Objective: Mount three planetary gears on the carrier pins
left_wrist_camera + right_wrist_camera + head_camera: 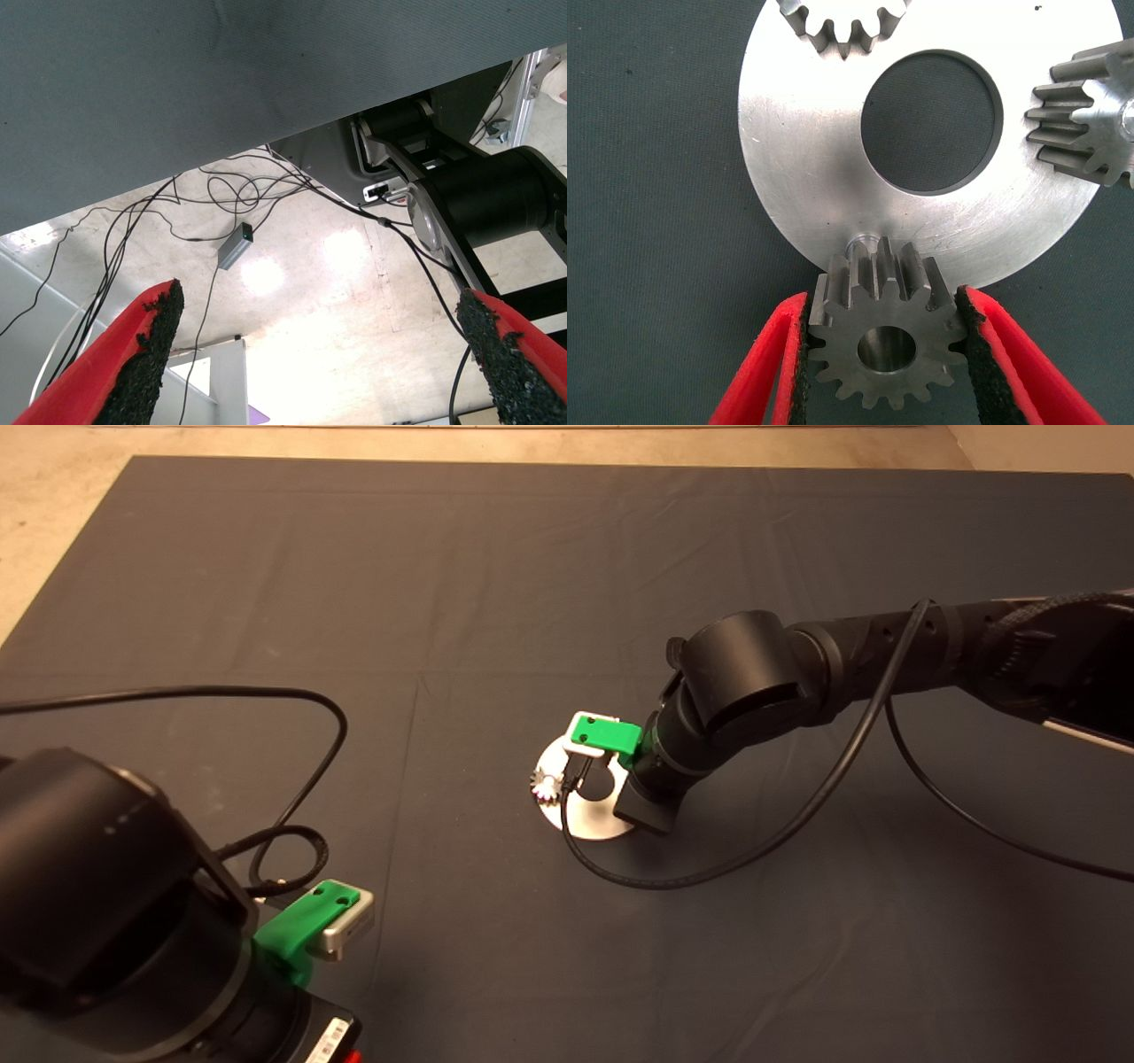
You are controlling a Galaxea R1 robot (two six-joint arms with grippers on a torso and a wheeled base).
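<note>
Two gears already seated, third gear clamped flat in right tool beside bare pin for bore alignment; left tool parked agape.

Dark-silver gear sits between red fingers with black pads; the disc is bright silver, the mat dark grey.

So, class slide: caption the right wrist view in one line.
Right gripper holds the third planetary gear beside the last bare carrier pin; two gears already sit on the disc.
</note>
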